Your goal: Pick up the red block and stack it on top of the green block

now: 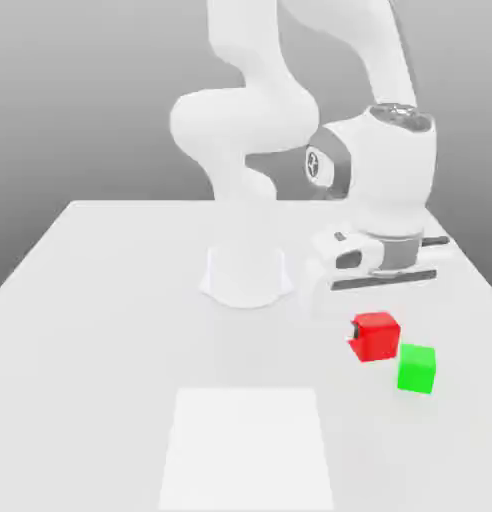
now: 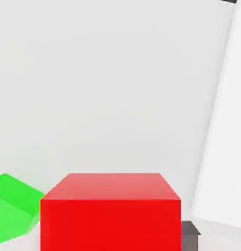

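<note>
A white robot arm reaches down over a pale, matte white surface (image 1: 110,300), and its hand (image 1: 375,318) sits low, directly above the small, plain, bright-red matte cube (image 1: 376,336). A dark fingertip (image 1: 354,330) shows against the red block's side in the exterior view, and another dark finger pad (image 2: 190,234) sits just beside the cube in the hand view, so the fingers appear to bracket the block. Whether they are pressing on it or standing slightly apart cannot be told, nor can whether the red block is resting on the surface or lifted off it. The small, plain, bright-green matte cube (image 1: 417,368) stands just beside it, nearer the camera and toward the exterior view's right, with nothing on top. Judging from this, the reach to the red block looks finished, while whether the grasp and lift are done cannot be told; carrying across and setting the red block on the green one both remain to be done.
</note>
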